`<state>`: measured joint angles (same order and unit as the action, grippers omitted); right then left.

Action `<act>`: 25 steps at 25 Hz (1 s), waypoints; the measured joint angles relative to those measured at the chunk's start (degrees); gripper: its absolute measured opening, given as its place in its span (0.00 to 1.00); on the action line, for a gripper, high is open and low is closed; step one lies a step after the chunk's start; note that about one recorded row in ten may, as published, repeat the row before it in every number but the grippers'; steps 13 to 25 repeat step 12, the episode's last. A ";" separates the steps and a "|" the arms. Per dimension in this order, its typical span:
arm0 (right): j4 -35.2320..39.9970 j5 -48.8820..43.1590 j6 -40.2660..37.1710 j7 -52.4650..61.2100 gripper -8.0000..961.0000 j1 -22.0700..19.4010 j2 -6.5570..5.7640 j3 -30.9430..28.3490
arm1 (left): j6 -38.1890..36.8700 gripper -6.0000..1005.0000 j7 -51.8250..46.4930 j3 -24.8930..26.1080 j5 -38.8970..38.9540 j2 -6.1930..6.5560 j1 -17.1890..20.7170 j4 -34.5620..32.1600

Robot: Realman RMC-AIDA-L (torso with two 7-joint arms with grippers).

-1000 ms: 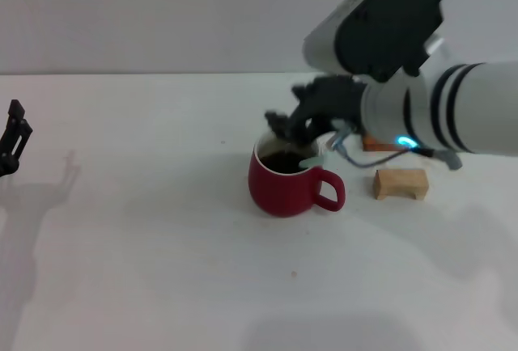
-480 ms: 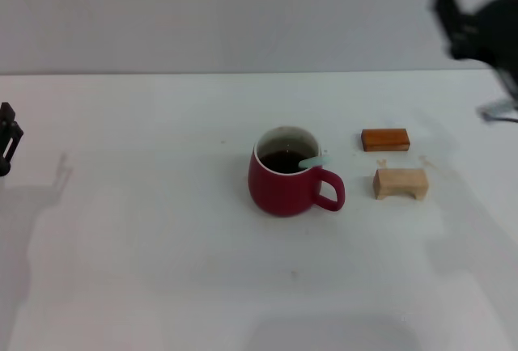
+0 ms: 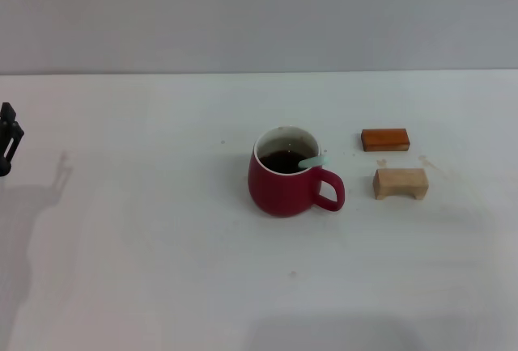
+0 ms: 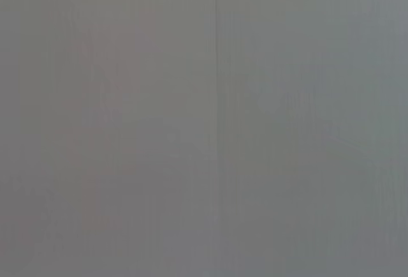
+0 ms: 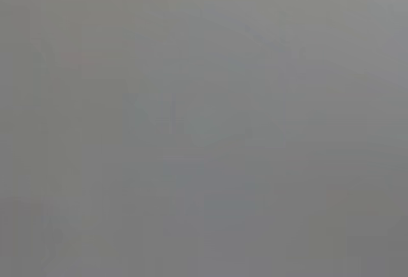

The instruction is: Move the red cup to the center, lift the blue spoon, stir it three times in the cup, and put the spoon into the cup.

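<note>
The red cup stands upright near the middle of the white table in the head view, its handle pointing right and dark liquid inside. The blue spoon rests in the cup, its pale handle leaning on the right side of the rim; its bowl is hidden in the liquid. My left gripper is parked at the far left edge, well away from the cup. The right gripper is out of view. Both wrist views show only plain grey.
An orange block lies to the right of the cup, and a tan wooden block sits just in front of it. A grey wall runs along the table's far edge.
The right arm, which was over the cup a second ago, has pulled up and away to the right and left the view. The spoon stays in the cup.
</note>
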<state>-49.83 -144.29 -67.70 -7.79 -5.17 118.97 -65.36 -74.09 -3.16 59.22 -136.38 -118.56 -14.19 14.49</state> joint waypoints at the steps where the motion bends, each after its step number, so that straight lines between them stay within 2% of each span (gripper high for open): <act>1: 2.19 0.17 -1.46 1.55 0.74 0.14 0.04 0.24 | 0.05 0.85 -0.02 0.07 0.01 0.00 -0.09 -0.05; 2: 4.70 0.30 -3.57 2.51 0.78 0.33 0.15 0.64 | 0.15 0.85 -0.10 0.38 0.05 0.00 -0.13 -0.06; 10: 10.51 2.36 -9.04 2.85 0.83 1.54 0.50 2.29 | 0.18 0.85 -0.11 1.08 0.15 -0.08 -0.07 0.15; 25: 11.23 3.24 -9.76 2.86 0.83 1.87 0.45 2.73 | 0.18 0.85 -0.05 1.11 0.16 -0.12 0.00 0.15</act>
